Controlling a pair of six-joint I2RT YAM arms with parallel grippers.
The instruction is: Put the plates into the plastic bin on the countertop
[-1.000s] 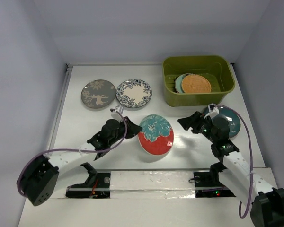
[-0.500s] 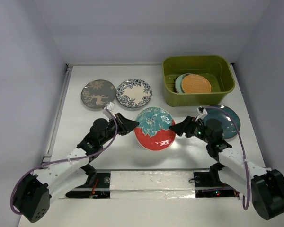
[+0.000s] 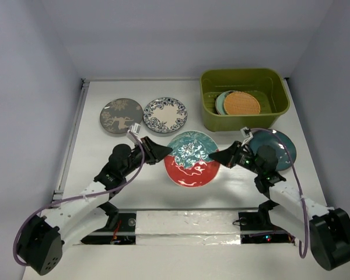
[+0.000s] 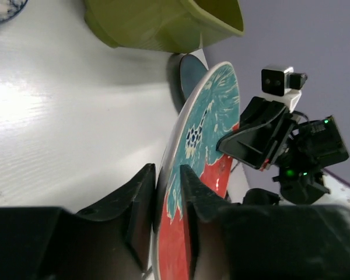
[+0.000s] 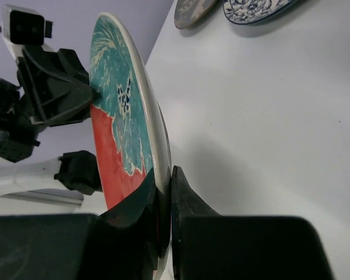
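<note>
At the middle of the countertop (image 3: 105, 169), near-left of the plastic bin (image 3: 240, 123), the red-and-teal floral plate (image 3: 191, 158) is clamped at opposite rims by the left gripper (image 3: 161, 153) and right gripper (image 3: 220, 158), so an early release or uneven pull could drop it.

text scan | top cam: nothing legible | my left wrist cam: nothing legible | my right wrist cam: nothing legible | red-and-teal floral plate (image 3: 191, 158): pattern only, no lettering I can read | labels/brands/numbers: none readable
</note>
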